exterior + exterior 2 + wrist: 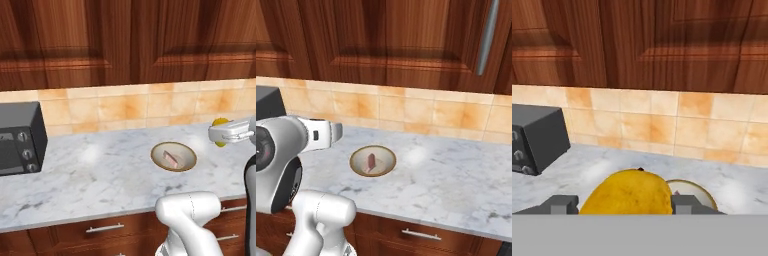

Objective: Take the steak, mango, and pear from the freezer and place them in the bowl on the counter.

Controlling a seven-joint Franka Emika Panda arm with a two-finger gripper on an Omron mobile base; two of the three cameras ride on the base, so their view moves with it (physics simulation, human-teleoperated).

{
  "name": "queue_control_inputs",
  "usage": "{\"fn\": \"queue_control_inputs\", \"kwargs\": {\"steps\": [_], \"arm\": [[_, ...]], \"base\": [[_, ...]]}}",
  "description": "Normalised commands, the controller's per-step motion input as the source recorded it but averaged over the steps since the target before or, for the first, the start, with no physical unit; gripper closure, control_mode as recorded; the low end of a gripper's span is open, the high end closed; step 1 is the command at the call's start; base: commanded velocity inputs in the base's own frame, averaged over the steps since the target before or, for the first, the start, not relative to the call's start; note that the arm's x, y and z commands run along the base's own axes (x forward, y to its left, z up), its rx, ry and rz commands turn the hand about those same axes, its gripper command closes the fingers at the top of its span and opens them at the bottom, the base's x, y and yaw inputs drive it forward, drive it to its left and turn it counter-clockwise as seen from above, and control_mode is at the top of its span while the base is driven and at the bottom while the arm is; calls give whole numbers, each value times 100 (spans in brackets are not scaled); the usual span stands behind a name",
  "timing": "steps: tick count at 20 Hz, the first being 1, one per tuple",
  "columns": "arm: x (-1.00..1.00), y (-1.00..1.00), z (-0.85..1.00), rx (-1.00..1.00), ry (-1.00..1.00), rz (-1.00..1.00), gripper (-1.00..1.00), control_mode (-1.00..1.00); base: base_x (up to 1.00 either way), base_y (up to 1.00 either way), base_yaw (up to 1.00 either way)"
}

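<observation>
Marble counter [100, 165] fills the left base view, with the bowl [186, 150] near its middle and the steak [171, 158] already lying inside. At the right edge the gripper [235, 133] hangs above the counter beyond the bowl, an orange-yellow mango [219, 122] peeking out past the hand. A dark toaster oven [20, 137] sits far left.

From the right base view, the bowl [387, 159] holds the steak [371, 162] as a pinkish slab; the arm's white wrist reaches in from the left, above and short of the bowl.

Through the hand view, the mango [629, 194] sits squarely between the two fingertips [561, 204], jaws partly closed on its sides, with the bowl's rim [704, 192] just behind it.

Judging by its look, the mango is firm, smooth and rounded, so likely to slip or roll; a hold across its widest middle suits it. The pear is not yet in the bowl.
</observation>
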Motion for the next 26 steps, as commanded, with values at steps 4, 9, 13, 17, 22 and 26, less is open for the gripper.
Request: {"fn": "queue_control_inputs", "kwargs": {"steps": [4, 9, 13, 17, 22, 26], "arm": [[25, -16, -11, 0, 0, -13, 100, -100], [34, -62, -52, 0, -1, -16, 100, -100], [32, -33, -83, 0, 14, -1, 100, -100], [42, -12, -87, 0, 17, 0, 100, -100], [38, -4, -70, 0, 1, 0, 100, -100], [23, 0, -57, 0, 0, 0, 100, -100]], "base": [[30, -4, -16], [0, 0, 0], [0, 0, 0], [0, 0, 0], [0, 0, 0], [0, 0, 0]]}}
